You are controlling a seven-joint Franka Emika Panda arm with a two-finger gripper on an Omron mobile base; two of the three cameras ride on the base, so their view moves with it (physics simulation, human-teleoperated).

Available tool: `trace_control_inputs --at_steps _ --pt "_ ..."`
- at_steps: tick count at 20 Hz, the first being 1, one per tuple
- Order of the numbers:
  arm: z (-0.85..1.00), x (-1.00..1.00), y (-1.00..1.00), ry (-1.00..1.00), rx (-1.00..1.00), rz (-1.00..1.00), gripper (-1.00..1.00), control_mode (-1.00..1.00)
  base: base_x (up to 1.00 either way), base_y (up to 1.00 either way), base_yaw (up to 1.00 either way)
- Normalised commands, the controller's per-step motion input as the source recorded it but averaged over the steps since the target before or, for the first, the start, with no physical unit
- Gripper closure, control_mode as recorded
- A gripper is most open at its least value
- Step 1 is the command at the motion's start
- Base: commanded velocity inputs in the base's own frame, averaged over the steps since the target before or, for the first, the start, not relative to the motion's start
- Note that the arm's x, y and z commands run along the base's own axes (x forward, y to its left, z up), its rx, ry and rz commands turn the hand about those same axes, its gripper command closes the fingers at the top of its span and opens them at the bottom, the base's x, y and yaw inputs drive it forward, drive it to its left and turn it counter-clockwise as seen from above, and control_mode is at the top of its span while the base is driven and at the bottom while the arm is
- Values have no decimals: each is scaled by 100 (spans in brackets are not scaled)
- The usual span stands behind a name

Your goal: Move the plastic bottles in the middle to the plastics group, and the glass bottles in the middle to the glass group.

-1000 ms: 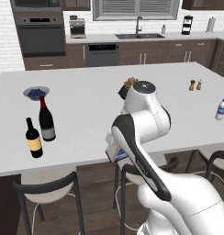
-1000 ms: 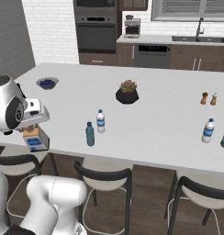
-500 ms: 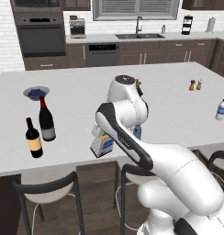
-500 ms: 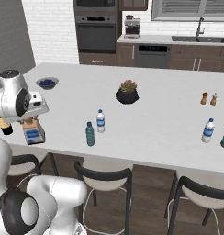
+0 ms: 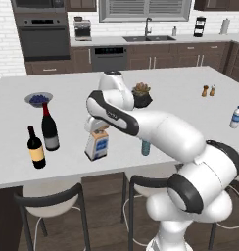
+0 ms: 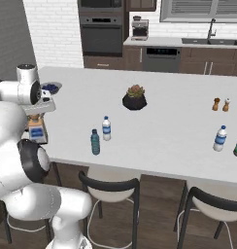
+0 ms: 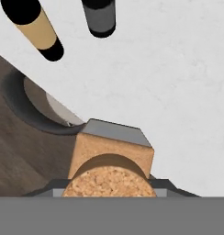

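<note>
Cork-stoppered glass bottle [image 5: 97, 143] tilted in the hand [image 5: 96, 126], stopper uppermost

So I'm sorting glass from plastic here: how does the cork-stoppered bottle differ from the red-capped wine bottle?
The cork-stoppered bottle is squat and square-bodied; the red-capped wine bottle is tall, slim and round. The first is amber with a pale blue-white label, the second dark with a grey label. The gripper sits over the first one's stopper; the wine bottle stands free beside the yellow-labelled bottle. Only the wine bottle is upright; both are near the counter's front edge.
</note>
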Motion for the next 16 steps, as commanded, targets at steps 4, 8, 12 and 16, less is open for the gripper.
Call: trace_control_inputs --at_steps 4,8,12,16 --pt "-17 42 50 2 0 0 100 -100 0 0 0" --pt "-41 29 47 0 -4 0 100 -100 0 0 0" --pt "-54 28 37 0 -5 0 100 -100 0 0 0" --pt "-37 13 13 0 -1 0 100 -100 0 0 0"
